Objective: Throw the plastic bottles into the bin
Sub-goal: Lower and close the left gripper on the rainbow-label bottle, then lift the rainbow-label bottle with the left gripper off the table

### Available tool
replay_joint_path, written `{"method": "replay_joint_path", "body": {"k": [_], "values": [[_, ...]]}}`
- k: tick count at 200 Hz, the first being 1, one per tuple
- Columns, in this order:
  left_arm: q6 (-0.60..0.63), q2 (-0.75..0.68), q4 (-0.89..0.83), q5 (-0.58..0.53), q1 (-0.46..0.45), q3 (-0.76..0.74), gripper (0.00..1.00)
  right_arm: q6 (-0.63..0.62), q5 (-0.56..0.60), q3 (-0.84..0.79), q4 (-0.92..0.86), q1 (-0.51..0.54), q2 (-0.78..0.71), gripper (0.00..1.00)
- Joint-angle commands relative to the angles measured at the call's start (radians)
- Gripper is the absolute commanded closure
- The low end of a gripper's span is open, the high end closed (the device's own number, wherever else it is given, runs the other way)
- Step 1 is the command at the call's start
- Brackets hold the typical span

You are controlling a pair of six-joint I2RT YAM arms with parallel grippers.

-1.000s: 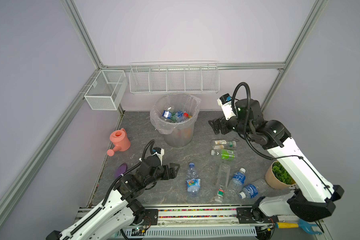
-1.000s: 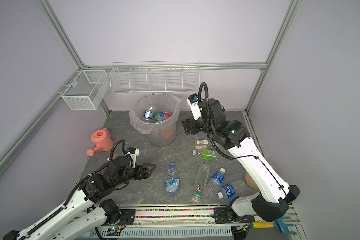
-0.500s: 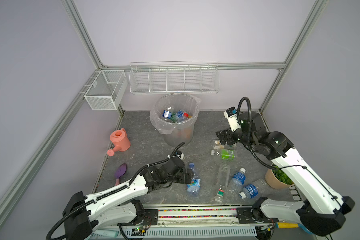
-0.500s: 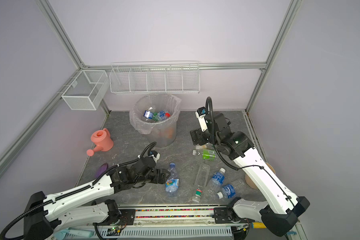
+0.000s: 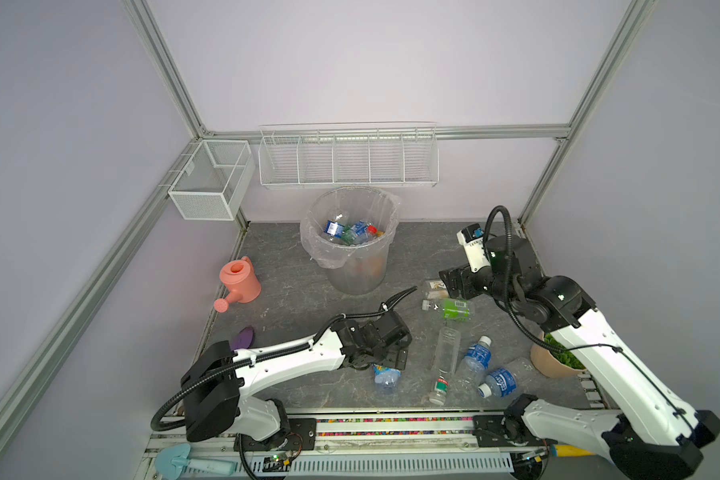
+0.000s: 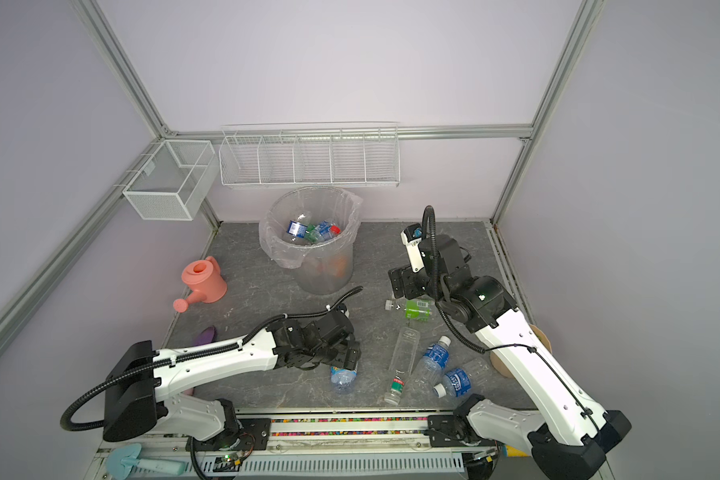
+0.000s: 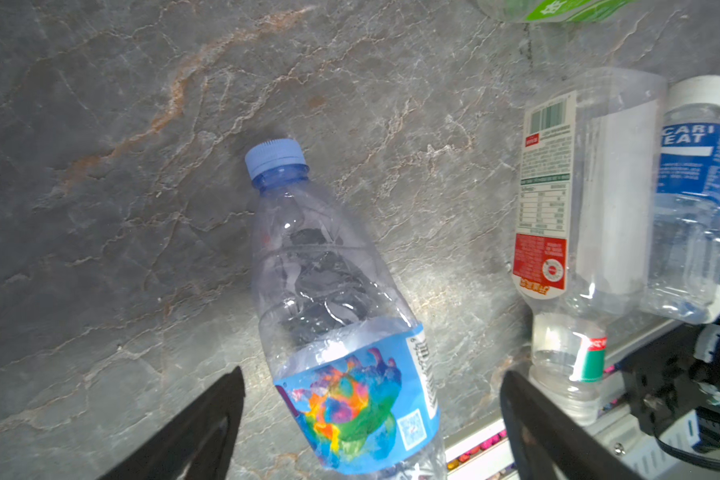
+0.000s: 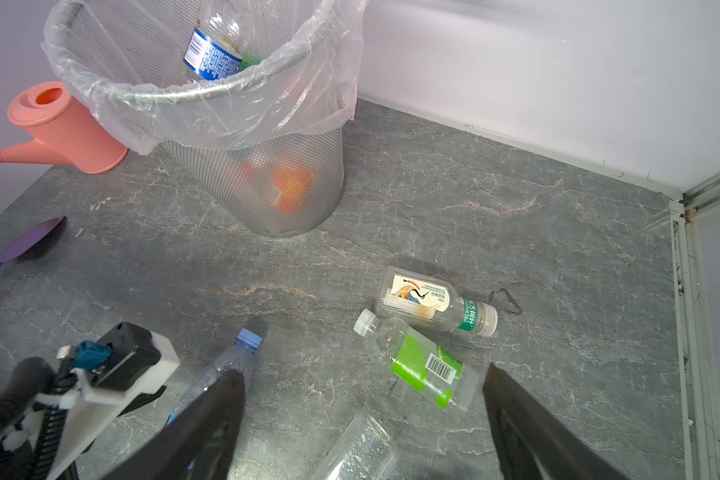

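Top view: L gripper (image 5: 391, 358), jaws wide apart & empty, sits either side of a crushed clear plastic bottle w/ blue cap & rainbow label (image 7: 341, 291) lying at 6 o'clock on the grey stone-look table (image 5: 292, 291), likely lining up a grab; R gripper (image 8: 362, 374), also spread & empty, hovers by a clear bottle w/ green label (image 5: 449, 308) at 3 o'clock; round grey mesh bin w/ clear liner (image 5: 354, 274), at 12 o'clock, holds several bottles. Vs 1 sec ago: L arm reached in from 8 o'clock; R dropped lower.

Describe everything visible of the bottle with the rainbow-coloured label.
The bottle is clear, dented plastic with a pale blue cap and a light blue label splashed with many colours. Seemingly empty, it lies on its side on the grey table, between the open jaws of the left gripper, which stand clear of it.
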Motion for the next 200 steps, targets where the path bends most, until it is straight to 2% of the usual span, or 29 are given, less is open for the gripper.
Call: {"method": "replay_joint_path", "body": {"k": [1,62,131,200], "values": [[-0.014,0.038,-0.109,-0.05,-0.012,0.048,0.05,0.011,-0.01,-0.026,0.022,-0.011,-0.034,0.08],[-0.033,0.165,-0.131,-0.033,-0.06,0.108,0.1,0.021,-0.011,-0.069,0.025,-0.024,-0.078,0.08],[-0.038,0.256,-0.126,-0.008,-0.064,0.117,0.17,0.019,-0.009,-0.088,0.016,-0.036,-0.118,0.08],[-0.054,0.272,-0.089,-0.018,-0.069,0.078,0.24,0.028,-0.011,-0.106,0.011,-0.043,-0.141,0.08]]}}
